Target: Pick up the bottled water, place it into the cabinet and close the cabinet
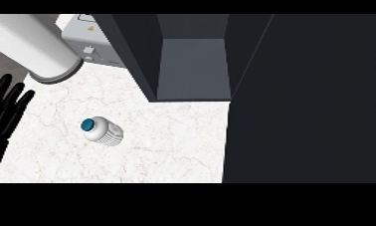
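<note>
1. The water bottle (102, 131) stands on the white marbled desk (169, 145), seen almost from straight above, its teal cap facing me and its ribbed white body below it.
2. Nothing touches the bottle; it stands apart from everything else, towards the left of the desk.
3. My left hand (11, 104) shows at the view's left edge, fingers straight and pointing up, holding nothing, near the bottle but clear of it.
4. The cabinet (192, 63) sits beyond the bottle and to the right, its grey inside open to view.
5. A large dark panel (301, 100) fills the right side; I take it to be the cabinet's open door, though I can't be sure from this angle.
6. At upper left a thick white cylinder (37, 46) stands beside a small grey appliance (88, 41) at the back of the desk.
</note>
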{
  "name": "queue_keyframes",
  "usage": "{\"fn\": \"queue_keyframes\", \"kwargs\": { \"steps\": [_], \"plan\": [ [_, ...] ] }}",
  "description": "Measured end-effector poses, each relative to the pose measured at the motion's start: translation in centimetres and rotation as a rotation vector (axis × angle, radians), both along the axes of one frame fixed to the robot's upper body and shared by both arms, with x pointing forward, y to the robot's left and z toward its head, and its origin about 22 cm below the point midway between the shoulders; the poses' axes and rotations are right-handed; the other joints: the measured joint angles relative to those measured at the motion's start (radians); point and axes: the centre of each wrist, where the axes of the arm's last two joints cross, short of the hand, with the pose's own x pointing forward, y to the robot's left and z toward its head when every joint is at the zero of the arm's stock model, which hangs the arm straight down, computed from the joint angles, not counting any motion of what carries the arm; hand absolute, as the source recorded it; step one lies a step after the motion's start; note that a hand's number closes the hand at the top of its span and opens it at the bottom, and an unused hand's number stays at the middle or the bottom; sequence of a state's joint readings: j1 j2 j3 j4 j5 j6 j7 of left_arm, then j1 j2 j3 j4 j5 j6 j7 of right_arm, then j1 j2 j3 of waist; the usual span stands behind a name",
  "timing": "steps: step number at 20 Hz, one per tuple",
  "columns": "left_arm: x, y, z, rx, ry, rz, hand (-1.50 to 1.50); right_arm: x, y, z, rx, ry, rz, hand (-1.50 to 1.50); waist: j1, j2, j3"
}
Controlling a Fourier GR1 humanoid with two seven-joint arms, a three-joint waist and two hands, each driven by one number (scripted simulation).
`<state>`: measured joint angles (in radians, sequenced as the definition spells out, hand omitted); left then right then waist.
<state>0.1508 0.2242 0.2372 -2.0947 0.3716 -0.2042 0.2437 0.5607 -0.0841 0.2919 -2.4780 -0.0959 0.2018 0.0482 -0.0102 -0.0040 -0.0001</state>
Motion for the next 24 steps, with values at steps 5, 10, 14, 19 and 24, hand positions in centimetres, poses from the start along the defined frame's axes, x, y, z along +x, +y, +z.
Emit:
{"fn": "queue_keyframes", "kwargs": {
  "steps": [5, 10, 14, 19, 24],
  "plan": [
    [0.6, 0.6, -2.6, 0.001, 0.054, 0.015, -1.5, -0.9, 0.3, -0.2, 0.002, 0.006, 0.004, -1.5, -0.002, 0.001, -0.001],
    [2.0, 1.4, -5.9, -0.006, 0.133, 0.018, -1.5, -1.9, 0.8, -0.6, 0.02, 0.013, 0.022, -1.5, -0.011, 0.001, -0.001],
    [3.1, 2.4, -8.8, -0.028, 0.199, 0.0, -1.5, -2.3, 1.0, -0.6, 0.026, 0.019, 0.027, -1.5, -0.014, 0.002, -0.001],
    [4.1, 2.7, -12.7, -0.076, 0.265, 0.012, -1.5, -3.1, 1.1, -0.9, 0.039, 0.025, 0.028, -1.5, -0.019, 0.002, -0.002],
    [4.5, 3.1, -16.7, -0.083, 0.297, 0.016, -1.5, -4.0, 1.4, -1.4, 0.057, 0.031, 0.03, -1.5, -0.023, 0.002, -0.002]
  ]
}}
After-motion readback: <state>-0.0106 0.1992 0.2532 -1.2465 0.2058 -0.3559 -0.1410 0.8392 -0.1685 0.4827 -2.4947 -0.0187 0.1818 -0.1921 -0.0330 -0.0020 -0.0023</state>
